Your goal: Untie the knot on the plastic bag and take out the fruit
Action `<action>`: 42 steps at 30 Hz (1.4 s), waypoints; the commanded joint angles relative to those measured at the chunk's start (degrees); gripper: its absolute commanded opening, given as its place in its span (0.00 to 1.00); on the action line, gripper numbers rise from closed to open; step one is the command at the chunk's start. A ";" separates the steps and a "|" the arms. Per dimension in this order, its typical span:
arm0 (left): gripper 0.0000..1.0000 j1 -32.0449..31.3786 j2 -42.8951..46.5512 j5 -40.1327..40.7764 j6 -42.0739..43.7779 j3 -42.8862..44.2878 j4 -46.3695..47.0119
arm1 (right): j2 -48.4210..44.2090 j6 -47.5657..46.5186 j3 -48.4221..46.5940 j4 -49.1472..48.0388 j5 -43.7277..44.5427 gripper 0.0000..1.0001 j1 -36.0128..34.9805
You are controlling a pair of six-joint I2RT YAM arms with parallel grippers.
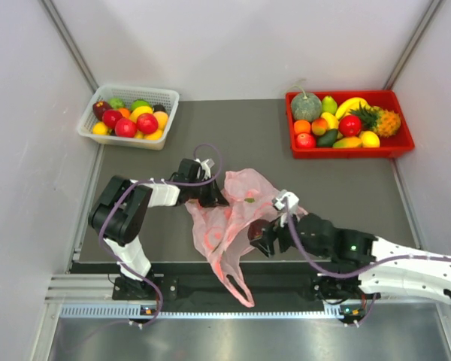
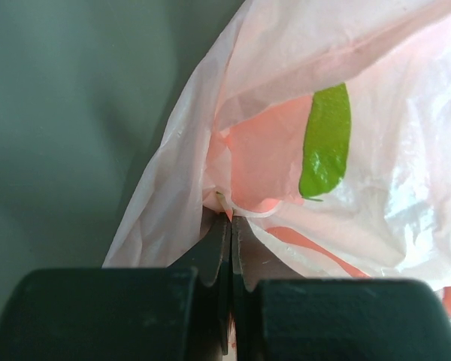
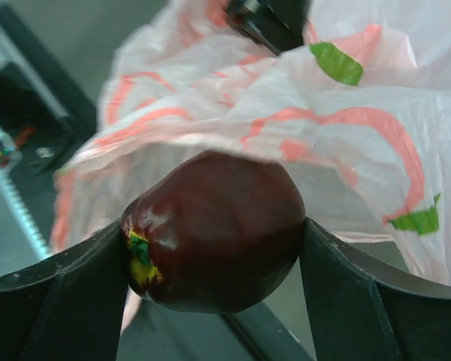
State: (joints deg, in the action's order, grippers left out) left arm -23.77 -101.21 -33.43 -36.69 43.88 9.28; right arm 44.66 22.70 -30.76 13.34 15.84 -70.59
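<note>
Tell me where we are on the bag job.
Done, apparently: no tied knot shows on the plastic bag, and one handle loop hangs loose. In hand: the left gripper pinches the bag's edge, while the right gripper clamps a dark red fruit up against the film. Left: carry that fruit clear. Whether more fruit sits in the bag, I can't tell.

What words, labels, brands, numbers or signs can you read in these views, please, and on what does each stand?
No readable text in any view.
Plastic bag: only red curved marks and green patches; no letters can be made out.
Dark red fruit: no sticker or label visible.
Red crate and white basket: no markings visible.
</note>
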 commanded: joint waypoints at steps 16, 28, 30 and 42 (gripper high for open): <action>0.00 -0.22 7.42 3.19 2.85 2.71 -6.73 | 10.95 -1.00 -24.68 5.12 6.25 0.00 38.60; 0.00 -0.22 15.25 1.97 2.68 2.00 -7.87 | 37.94 11.05 -41.47 -2.71 6.66 0.00 76.82; 0.00 -0.22 15.52 1.18 2.76 2.00 -7.43 | 43.64 11.06 -47.15 -0.09 7.53 0.00 78.93; 0.00 -0.22 11.83 -1.73 1.27 2.17 -5.40 | 64.66 10.35 -65.20 3.26 19.14 0.00 83.24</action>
State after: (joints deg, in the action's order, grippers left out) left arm -23.77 -88.18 -33.63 -35.14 44.77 2.20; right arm 107.59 33.43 -90.52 16.32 30.37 11.09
